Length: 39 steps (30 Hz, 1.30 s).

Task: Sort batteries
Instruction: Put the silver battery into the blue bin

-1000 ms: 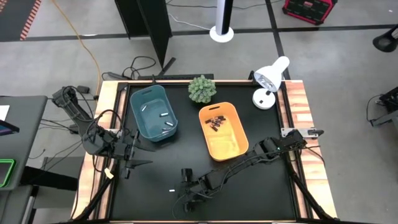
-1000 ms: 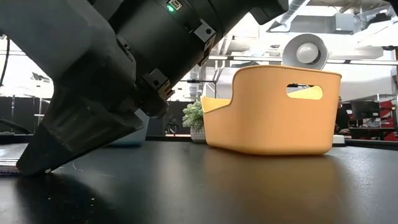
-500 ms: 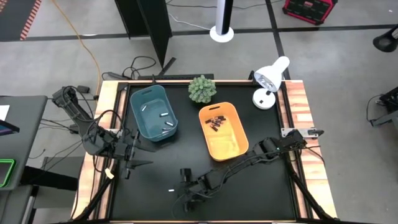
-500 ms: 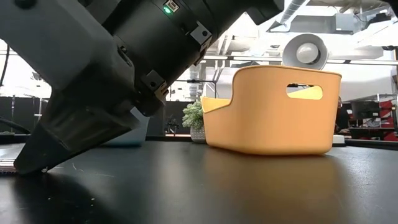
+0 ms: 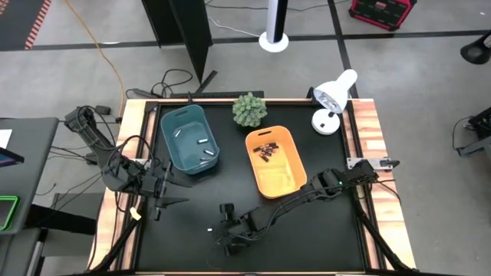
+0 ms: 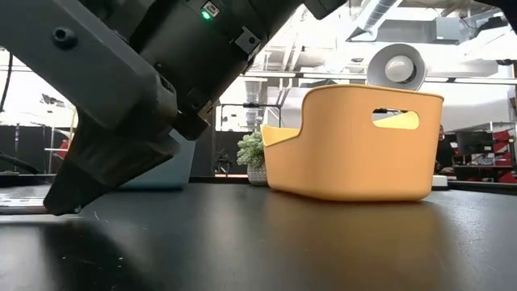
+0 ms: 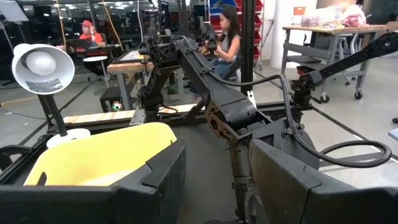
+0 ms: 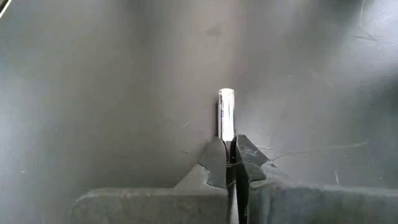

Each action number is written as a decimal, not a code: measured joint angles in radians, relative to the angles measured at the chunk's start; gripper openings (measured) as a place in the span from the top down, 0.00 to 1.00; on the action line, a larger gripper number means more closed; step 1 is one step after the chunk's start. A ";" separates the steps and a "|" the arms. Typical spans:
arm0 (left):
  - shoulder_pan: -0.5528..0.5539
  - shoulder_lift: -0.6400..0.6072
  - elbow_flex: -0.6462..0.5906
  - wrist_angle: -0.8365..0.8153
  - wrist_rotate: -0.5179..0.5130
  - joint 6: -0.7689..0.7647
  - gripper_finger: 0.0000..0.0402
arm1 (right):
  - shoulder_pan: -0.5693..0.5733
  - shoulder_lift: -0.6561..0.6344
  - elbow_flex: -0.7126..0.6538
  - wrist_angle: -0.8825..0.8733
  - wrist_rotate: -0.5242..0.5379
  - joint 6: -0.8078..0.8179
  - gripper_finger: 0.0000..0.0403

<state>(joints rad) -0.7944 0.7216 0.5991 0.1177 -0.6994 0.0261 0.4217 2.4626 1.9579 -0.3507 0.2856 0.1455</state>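
Observation:
A pale silvery battery (image 8: 226, 112) sticks out ahead of my right gripper (image 8: 227, 152), which is shut on it low over the black mat near the table's front edge (image 5: 215, 228). In the low view that gripper (image 6: 65, 206) fills the left side. A teal bin (image 5: 189, 139) holds a few pale batteries (image 5: 202, 142). An orange bin (image 5: 275, 159) holds dark batteries (image 5: 266, 149). My left gripper (image 5: 164, 192) waits open at the table's left side, level, with nothing between its fingers (image 7: 149, 186). My right gripper pinches the battery's near end (image 8: 226, 138) between its two fingertips. The fingers slant down from the table's right side and lie along the battery, which points onward past them. The battery looks just clear of the mat.
A small green plant (image 5: 249, 110) and a white desk lamp (image 5: 331, 100) stand along the far edge. The two bins sit mid-table, with the black mat (image 5: 184, 222) between them and the front edge. People work in the room behind the table.
My right gripper has risen a little from the mat and drifted slightly toward the far left. The pale battery has gone with it.

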 joint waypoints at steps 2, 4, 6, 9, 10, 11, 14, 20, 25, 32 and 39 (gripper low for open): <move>0.000 0.000 0.000 0.000 0.000 0.000 0.58 | 0.000 0.000 0.001 0.003 0.001 -0.005 0.98; 0.000 0.000 0.000 0.000 0.000 0.000 0.58 | 0.000 -0.001 0.001 0.003 0.004 -0.019 0.98; 0.000 0.000 0.000 0.000 0.000 0.000 0.58 | -0.004 -0.001 0.001 0.003 0.012 -0.029 0.98; 0.000 0.000 0.000 0.000 0.000 0.000 0.58 | -0.009 -0.009 0.001 0.003 0.022 -0.058 0.98; 0.000 0.000 0.000 0.000 0.000 0.000 0.58 | -0.012 -0.014 0.002 0.006 0.032 -0.068 0.98; 0.000 0.000 0.000 0.000 0.000 0.000 0.58 | -0.015 -0.024 0.003 0.005 0.040 -0.085 0.98; 0.000 0.000 0.000 0.000 0.000 0.004 0.58 | -0.027 -0.057 0.003 0.009 0.079 -0.138 0.98; -0.002 0.000 0.000 0.006 0.000 0.016 0.58 | -0.069 -0.135 0.003 0.010 0.219 -0.305 0.98; -0.019 0.000 0.000 0.011 0.001 0.036 0.58 | -0.146 -0.199 0.005 0.046 0.290 -0.429 0.98; -0.064 0.000 0.000 0.076 0.001 0.110 0.58 | -0.299 -0.229 0.005 0.142 0.288 -0.550 0.98; -0.111 -0.008 0.000 0.085 0.001 0.171 0.58 | -0.411 -0.218 0.005 0.142 0.189 -0.525 0.98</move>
<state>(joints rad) -0.9052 0.7135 0.5991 0.2023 -0.6983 0.1976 0.0111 2.2448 1.9625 -0.2092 0.4750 -0.3790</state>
